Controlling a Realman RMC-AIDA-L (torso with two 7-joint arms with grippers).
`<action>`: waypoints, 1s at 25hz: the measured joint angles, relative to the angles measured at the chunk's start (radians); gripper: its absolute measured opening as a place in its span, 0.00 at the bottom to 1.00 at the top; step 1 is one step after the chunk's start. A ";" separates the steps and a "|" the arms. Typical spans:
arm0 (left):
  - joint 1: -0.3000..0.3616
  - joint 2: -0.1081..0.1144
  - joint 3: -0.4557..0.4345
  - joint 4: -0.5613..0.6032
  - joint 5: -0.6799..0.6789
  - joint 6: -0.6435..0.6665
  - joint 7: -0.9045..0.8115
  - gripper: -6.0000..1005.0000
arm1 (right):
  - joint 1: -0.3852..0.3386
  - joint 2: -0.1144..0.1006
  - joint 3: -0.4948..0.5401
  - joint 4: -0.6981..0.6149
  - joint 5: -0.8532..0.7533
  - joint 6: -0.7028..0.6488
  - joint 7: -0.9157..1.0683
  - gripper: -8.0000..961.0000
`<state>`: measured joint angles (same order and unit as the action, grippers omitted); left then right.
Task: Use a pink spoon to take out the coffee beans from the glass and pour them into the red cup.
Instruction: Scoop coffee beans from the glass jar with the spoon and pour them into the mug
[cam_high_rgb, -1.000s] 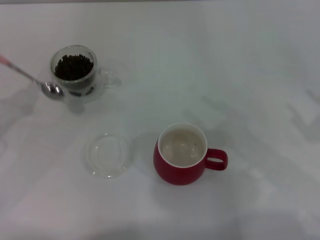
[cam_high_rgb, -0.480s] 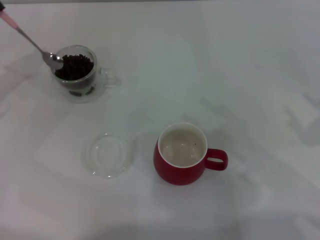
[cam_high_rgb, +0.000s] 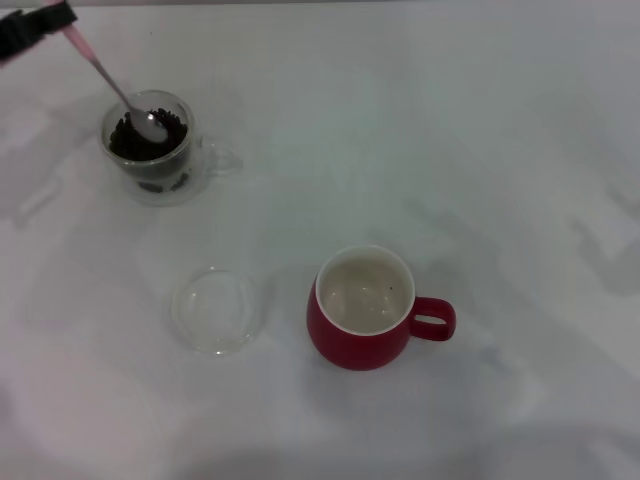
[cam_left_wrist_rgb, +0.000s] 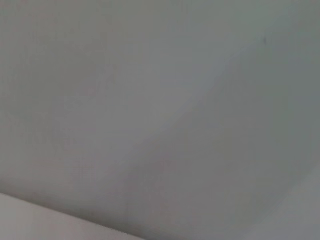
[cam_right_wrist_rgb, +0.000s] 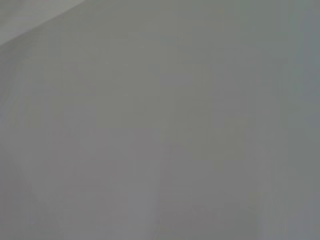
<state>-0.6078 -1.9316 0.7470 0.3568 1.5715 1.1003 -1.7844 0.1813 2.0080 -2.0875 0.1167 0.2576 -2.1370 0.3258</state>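
Note:
The glass stands at the far left of the white table, its clear handle to the right, filled with dark coffee beans. The pink spoon slants down from the upper left; its metal bowl rests on the beans inside the glass. My left gripper shows as a dark tip at the top left corner, shut on the spoon's pink handle. The red cup stands at the centre front, cream inside, handle to the right. My right gripper is out of view. Both wrist views show only blank grey surface.
A flat clear glass saucer lies on the table left of the red cup. Faint arm shadows fall on the table at the left and right edges.
The spoon has swung from beside the glass's left wall up over its rim and into the beans. My left gripper's tip has come into view at the top left.

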 joint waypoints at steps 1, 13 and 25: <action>-0.002 -0.007 0.000 0.000 0.004 -0.007 -0.001 0.13 | 0.001 0.000 0.000 0.000 0.000 0.001 0.000 0.64; 0.060 -0.059 -0.007 -0.012 -0.002 -0.053 -0.040 0.13 | 0.010 -0.001 0.006 0.000 0.002 0.006 0.002 0.64; 0.156 -0.078 -0.008 -0.042 -0.209 0.032 -0.093 0.13 | 0.026 -0.008 0.006 0.008 0.005 0.008 0.002 0.64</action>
<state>-0.4516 -2.0092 0.7394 0.3146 1.3623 1.1322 -1.8772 0.2076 2.0000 -2.0813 0.1245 0.2624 -2.1290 0.3283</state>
